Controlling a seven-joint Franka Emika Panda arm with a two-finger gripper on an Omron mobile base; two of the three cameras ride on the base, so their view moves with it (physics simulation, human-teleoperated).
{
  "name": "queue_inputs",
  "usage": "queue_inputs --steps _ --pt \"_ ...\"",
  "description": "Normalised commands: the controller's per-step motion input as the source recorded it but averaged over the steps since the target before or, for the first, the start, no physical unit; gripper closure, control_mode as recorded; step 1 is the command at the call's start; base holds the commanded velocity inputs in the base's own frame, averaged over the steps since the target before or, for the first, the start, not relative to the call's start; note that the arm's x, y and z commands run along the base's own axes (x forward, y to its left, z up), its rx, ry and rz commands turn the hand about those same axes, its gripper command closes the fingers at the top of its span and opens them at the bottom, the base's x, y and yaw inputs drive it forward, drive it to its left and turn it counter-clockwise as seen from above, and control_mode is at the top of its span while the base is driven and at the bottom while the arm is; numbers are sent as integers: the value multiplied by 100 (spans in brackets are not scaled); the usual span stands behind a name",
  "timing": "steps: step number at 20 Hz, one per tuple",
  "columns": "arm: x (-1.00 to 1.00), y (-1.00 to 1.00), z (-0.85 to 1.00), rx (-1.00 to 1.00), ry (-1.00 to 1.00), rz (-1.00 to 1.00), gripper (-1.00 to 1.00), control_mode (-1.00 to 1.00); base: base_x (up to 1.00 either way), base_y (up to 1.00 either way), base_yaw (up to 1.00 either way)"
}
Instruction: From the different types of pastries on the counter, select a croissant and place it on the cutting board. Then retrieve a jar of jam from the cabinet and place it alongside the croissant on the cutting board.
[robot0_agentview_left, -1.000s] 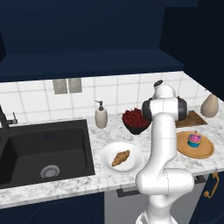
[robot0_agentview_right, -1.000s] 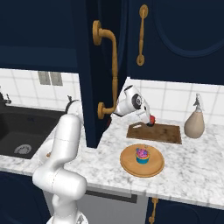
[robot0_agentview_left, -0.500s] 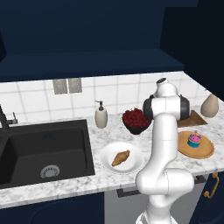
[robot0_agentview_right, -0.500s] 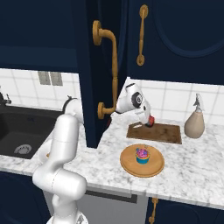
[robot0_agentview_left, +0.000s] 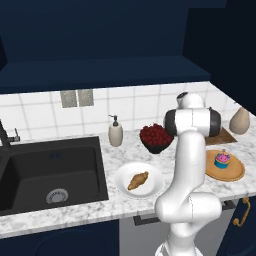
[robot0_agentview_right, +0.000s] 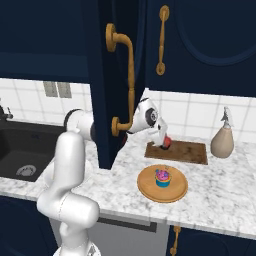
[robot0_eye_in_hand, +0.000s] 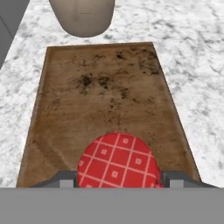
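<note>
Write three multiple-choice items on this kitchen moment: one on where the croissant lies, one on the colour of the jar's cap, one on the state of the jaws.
1. Where does the croissant lie?
A. on the cutting board
B. on the white plate
C. in the sink

2. What colour is the cap of the jar of jam?
A. red with a white grid
B. plain blue
C. yellow

3. How do the jaws of the gripper stand?
A. wide open over bare counter
B. shut on the cupcake
C. on either side of the jar, over the cutting board

Key: 1 B, the croissant rests on the white plate beside the sink. 2 A, the hand view shows a red checked cap. 3 C, the finger tips flank the jar above the cutting board, the cupcake sitting apart on its wooden disc.
</note>
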Motion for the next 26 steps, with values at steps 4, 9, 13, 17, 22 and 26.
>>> queue_inputs --steps 4,9,13,17,22,26 --pt "-3 13 -43 0 -2 -3 100 -100 0 0 0" --pt "12 1 -61 0 -7 -2 100 -100 0 0 0" --pt "4 9 -46 0 -3 -4 -100 -100 0 0 0" --pt "-7 4 -6 0 -3 -1 -100 -100 0 0 0" --pt "-4 31 6 -3 -30 -3 -100 -100 0 0 0" --pt "-17 35 13 0 -19 0 -100 -100 0 0 0"
